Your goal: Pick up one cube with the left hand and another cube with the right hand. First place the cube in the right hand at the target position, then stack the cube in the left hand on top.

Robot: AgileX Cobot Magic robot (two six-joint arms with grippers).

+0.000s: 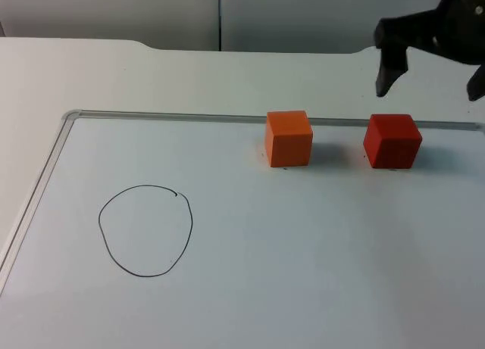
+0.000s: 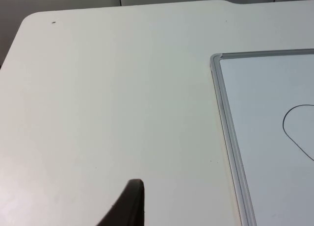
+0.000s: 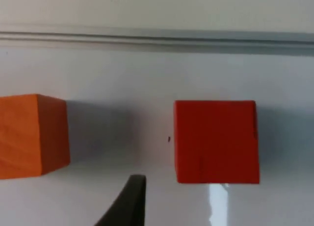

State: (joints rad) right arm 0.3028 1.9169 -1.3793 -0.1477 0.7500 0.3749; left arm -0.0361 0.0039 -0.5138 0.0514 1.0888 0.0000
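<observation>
White table [image 1: 68,69] and framed whiteboard [image 1: 303,250], grey partition behind: both cubes lie on the board and neither gripper holds one.

At the top view's upper right the right gripper [image 1: 432,69] hangs with its two black fingers spread apart, above and just behind the red cube [image 1: 392,141]; the right wrist view shows a fingertip [image 3: 128,204] just short of that cube [image 3: 216,141]. The orange cube [image 1: 288,138] sits near it to the picture's left, a gap between them, both close to the board's far frame rail [image 1: 189,116]. Toward the lower left of the top view, well apart from both cubes, lies the hand-drawn circle [image 1: 145,231], with bare board all round it. The left gripper, marked by its fingertip [image 2: 128,206] in the left wrist view, waits over plain table beside the board's corner [image 2: 217,59]; whether it is open cannot be told.
</observation>
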